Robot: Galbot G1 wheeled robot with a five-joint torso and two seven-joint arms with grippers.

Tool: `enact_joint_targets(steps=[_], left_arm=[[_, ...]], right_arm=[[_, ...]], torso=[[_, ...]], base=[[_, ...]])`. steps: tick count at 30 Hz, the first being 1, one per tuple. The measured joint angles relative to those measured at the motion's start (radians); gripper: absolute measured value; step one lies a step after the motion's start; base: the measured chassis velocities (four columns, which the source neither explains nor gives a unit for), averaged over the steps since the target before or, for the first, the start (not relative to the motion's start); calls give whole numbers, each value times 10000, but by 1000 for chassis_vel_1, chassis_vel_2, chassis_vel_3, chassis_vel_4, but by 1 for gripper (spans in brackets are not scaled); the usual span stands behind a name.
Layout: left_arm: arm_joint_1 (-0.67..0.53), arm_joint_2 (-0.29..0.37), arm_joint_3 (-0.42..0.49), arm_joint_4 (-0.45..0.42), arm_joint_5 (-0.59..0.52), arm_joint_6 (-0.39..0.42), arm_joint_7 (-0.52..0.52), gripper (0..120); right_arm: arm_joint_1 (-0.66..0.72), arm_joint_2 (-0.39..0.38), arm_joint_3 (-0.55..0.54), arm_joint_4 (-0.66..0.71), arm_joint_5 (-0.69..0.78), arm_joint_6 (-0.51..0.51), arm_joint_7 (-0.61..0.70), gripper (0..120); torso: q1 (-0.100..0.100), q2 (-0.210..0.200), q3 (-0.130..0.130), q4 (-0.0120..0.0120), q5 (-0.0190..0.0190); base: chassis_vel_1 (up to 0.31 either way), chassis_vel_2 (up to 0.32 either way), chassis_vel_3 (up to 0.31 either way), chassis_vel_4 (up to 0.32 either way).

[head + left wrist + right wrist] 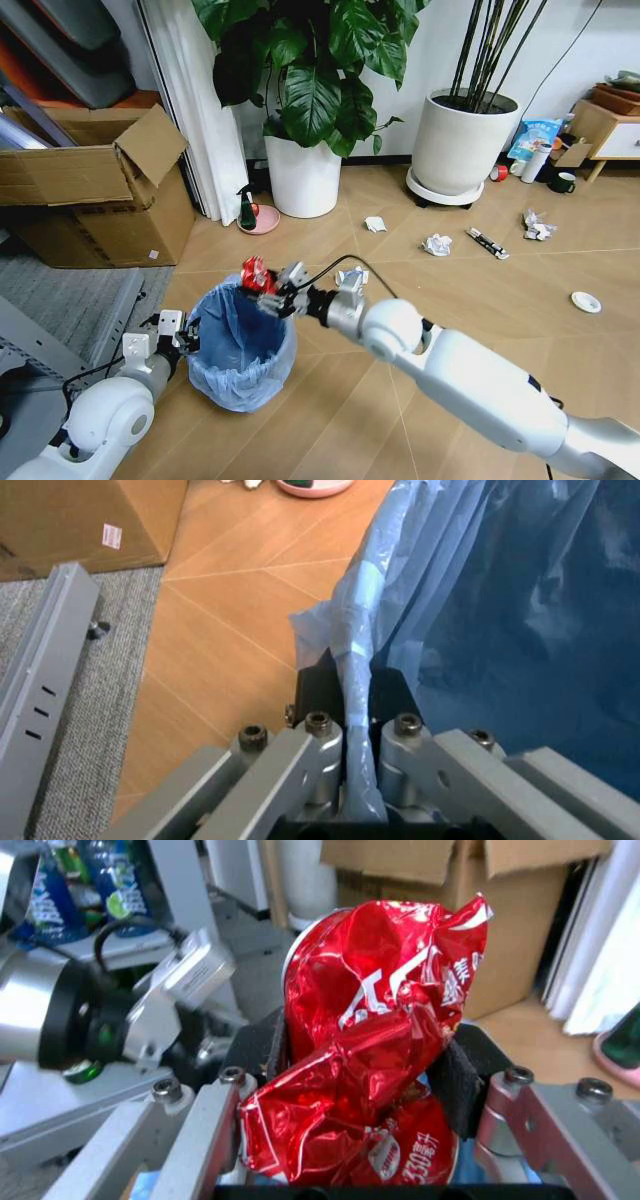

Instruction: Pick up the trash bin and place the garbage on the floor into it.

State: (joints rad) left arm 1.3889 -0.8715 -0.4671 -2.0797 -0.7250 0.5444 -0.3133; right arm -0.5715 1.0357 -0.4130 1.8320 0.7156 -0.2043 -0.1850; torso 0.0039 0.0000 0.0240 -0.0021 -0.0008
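The trash bin point(240, 350), lined with a crinkly light-blue bag, stands low at the left. My left gripper point(184, 335) is shut on its rim; the left wrist view shows the bag's edge point(357, 675) pinched between the black pads. My right gripper point(268, 290) is opening on a crumpled red can point(254, 275) and holds it over the bin's far rim. In the right wrist view the red can point(375, 1042) sits between the jaws. More garbage lies on the floor: white paper wads point(436, 244), point(374, 224), point(538, 226), a black-white stick wrapper point(487, 243) and a white disc point(586, 301).
A brown cardboard box point(95, 185) stands at the left, with a grey rail point(45, 682) and carpet beside it. Two large white plant pots point(302, 175), point(463, 145) stand at the back. A pink dish point(262, 218) lies near the left pot. A low cabinet point(612, 130) is far right.
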Motion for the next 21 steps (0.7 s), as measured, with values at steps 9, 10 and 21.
enact_joint_targets(steps=[9, 10, 21], left_arm=[[-150, 9, -12, 108, -52, -16, 65, 0], [-163, 10, -16, 113, -51, -24, 76, 0], [-111, -43, -182, 120, 5, -143, 147, 0]], right_arm=[[52, 198, -526, -168, 126, -296, 235, 72], [52, 227, -530, -199, 126, -292, 242, 76], [-119, 464, 64, -110, 71, -403, 1495, 100]], torso=[[0, 0, 0, -2, -1], [0, 0, 0, -2, 0], [-1, 0, 0, 0, -1]], base=[[0, 0, 0, 0], [0, 0, 0, 0], [0, 0, 0, 0]])
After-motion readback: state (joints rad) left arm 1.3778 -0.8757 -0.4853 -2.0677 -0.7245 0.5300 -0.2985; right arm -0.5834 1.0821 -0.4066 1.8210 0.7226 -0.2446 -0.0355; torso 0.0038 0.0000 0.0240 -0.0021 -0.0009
